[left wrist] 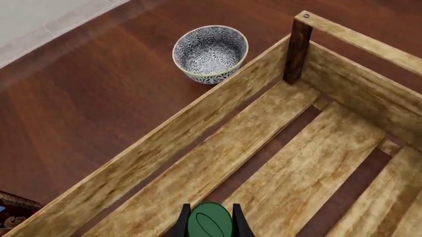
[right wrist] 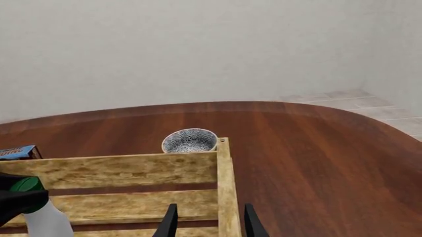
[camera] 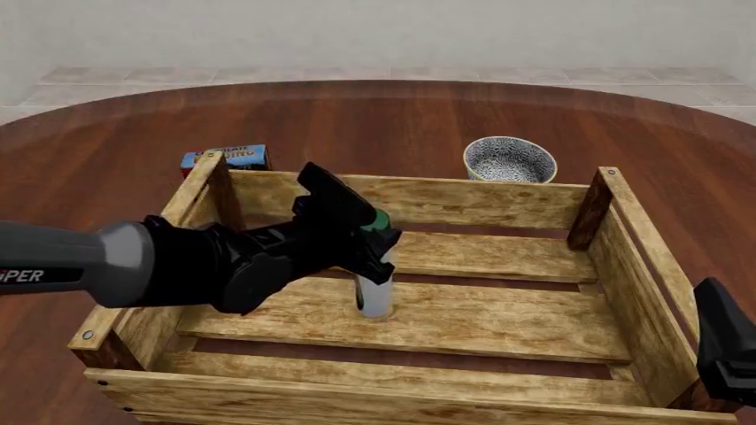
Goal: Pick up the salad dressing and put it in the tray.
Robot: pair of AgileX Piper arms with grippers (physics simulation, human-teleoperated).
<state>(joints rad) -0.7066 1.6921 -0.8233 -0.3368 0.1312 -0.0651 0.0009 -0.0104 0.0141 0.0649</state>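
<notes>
The salad dressing [camera: 375,294] is a slim whitish bottle with a dark green cap. It stands upright inside the tray [camera: 413,199], its base at the middle floor slats. My left gripper [camera: 374,241] is shut on the bottle's top just under the cap. In the left wrist view the green cap [left wrist: 209,221] sits between the two fingers, above the tray's floor [left wrist: 297,148]. My right gripper [right wrist: 209,223] is open and empty, hovering over the tray's right wall [right wrist: 226,192]. The bottle [right wrist: 47,221] also shows in the right wrist view.
A small speckled bowl [camera: 509,159] stands on the table just behind the tray's far right corner. A flat blue box [camera: 227,158] lies behind the tray's far left corner. The round wooden table [camera: 378,115] extends beyond them toward a pale wall.
</notes>
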